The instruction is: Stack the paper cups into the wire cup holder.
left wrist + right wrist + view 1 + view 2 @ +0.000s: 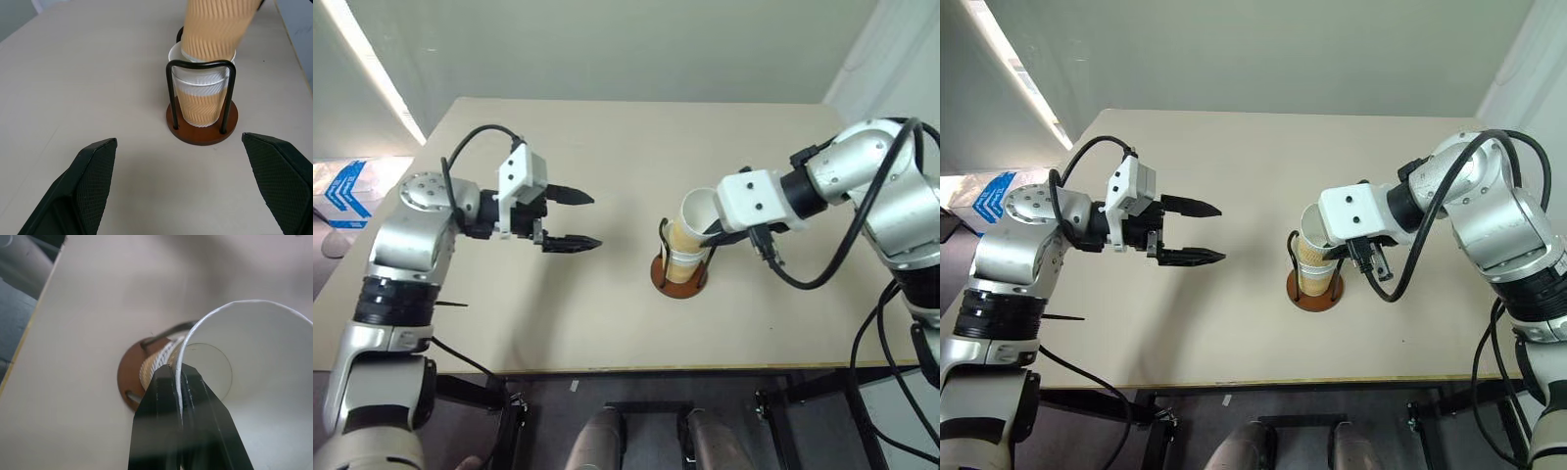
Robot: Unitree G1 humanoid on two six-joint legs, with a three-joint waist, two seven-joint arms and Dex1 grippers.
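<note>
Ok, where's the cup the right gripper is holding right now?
In the left eye view, the held cup sits right of centre, tilted, its base entering the cups already in the wire cup holder.

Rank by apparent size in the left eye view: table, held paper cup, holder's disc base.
1. Table, far the largest.
2. Held paper cup, tilted over the holder.
3. Disc base, partly hidden by cups, so its ranking against the cup is uncertain.

You see a matt, smooth beige tabletop (pixel 607 166) under everything. On it, the wire cup holder (pixel 201 128) has a glossy reddish-brown base that looks like varnished wood, and thin black wire loops with a smooth sheen. The paper cups (pixel 201 98) in the holder are ribbed tan paper outside, with smooth white rims and insides. Beside the holder, your left gripper (pixel 188 188) fingers (pixel 93 181) are matt black with a fine cross-hatched texture.
</note>
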